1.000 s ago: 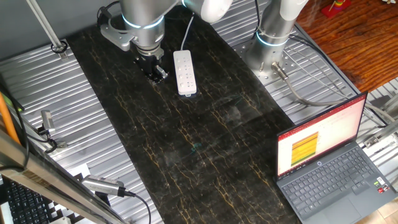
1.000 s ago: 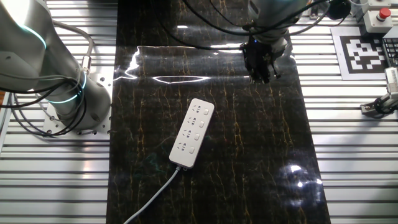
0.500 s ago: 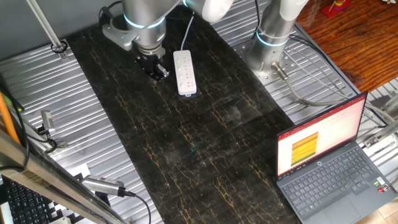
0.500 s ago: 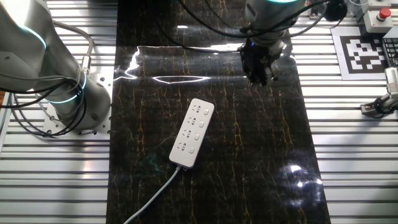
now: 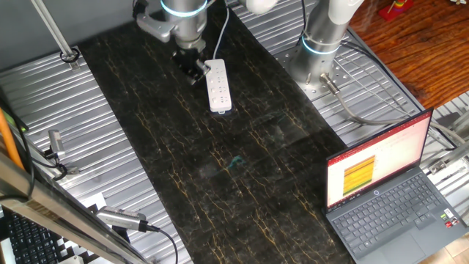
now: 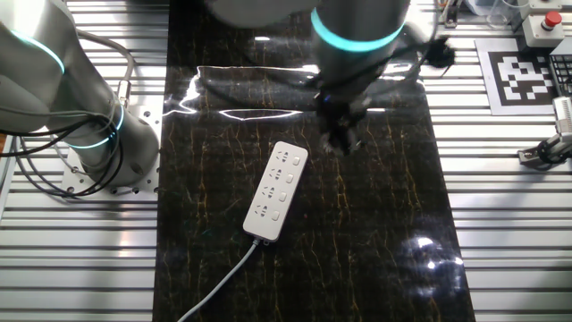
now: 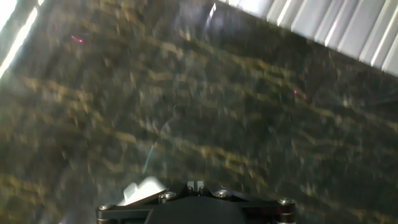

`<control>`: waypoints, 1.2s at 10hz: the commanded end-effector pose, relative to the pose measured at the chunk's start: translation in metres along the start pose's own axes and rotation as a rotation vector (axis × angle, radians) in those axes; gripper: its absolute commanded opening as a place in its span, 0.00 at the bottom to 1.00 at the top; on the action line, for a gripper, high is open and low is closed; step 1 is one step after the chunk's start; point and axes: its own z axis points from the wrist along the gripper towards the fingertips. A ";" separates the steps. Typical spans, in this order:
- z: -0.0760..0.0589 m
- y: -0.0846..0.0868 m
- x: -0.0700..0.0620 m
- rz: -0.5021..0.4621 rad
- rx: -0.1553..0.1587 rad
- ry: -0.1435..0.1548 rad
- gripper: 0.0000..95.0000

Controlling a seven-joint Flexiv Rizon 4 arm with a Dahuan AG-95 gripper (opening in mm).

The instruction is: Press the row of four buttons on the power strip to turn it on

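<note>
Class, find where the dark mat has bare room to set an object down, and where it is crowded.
Bare: the wide stretch of mat between the power strip and the laptop. Crowded: the far end, where the gripper hangs beside the strip.

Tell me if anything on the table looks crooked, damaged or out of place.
Nothing stands out. The power strip lies flat and whole on the dark mat, and the gripper hangs beside it.

An open laptop (image 5: 385, 202) with a lit screen sits on the ribbed metal counter (image 5: 88, 161), beside a dark marbled mat (image 5: 220, 161).
</note>
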 end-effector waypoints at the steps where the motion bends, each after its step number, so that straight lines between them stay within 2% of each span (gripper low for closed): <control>1: 0.009 -0.002 0.020 -0.022 -0.033 0.058 0.00; 3: 0.015 0.000 0.032 -0.045 -0.058 0.108 0.00; 5: 0.022 -0.001 0.042 -0.075 -0.072 0.135 0.00; 6: 0.028 -0.001 0.047 -0.096 -0.089 0.162 0.00; 9: 0.040 -0.002 0.063 -0.129 -0.113 0.205 0.00; 12: 0.047 -0.009 0.079 -0.154 -0.142 0.247 0.00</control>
